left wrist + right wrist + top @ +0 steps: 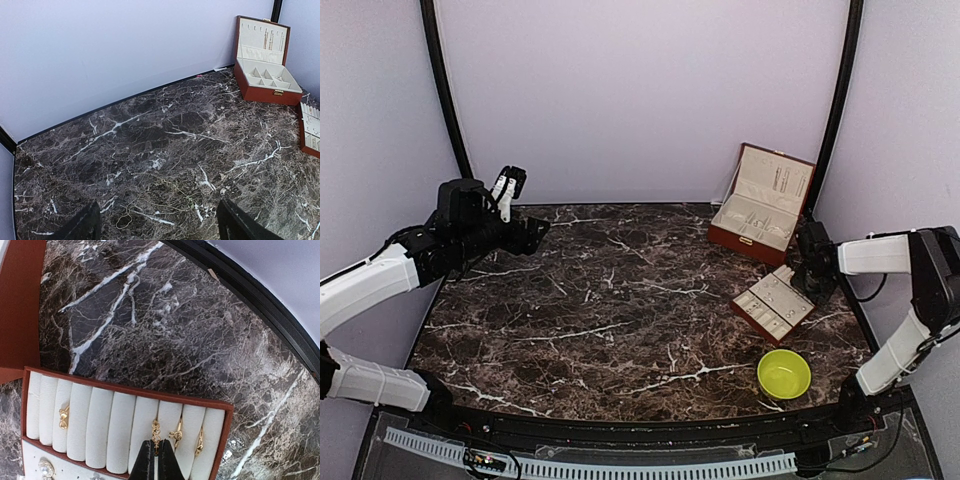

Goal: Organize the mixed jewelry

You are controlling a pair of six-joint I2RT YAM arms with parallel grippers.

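Where the tabletop (620,300) meets the curved white backdrop (640,90), box (740,240), tray (745,312) and bowl (766,366) crowd the right side; wide marble lies open at centre and left. Thin chain (124,219) lies on the marble, seen between the spread, released fingers of the left end effector (158,222), apart from them. Gold rings (175,434) sit in the tray's roll slots. Right end effector (156,460) clenched, tips at one ring; can't tell if it's pinched. Left arm held high over left rear corner. Right arm bent, wrist down over tray.
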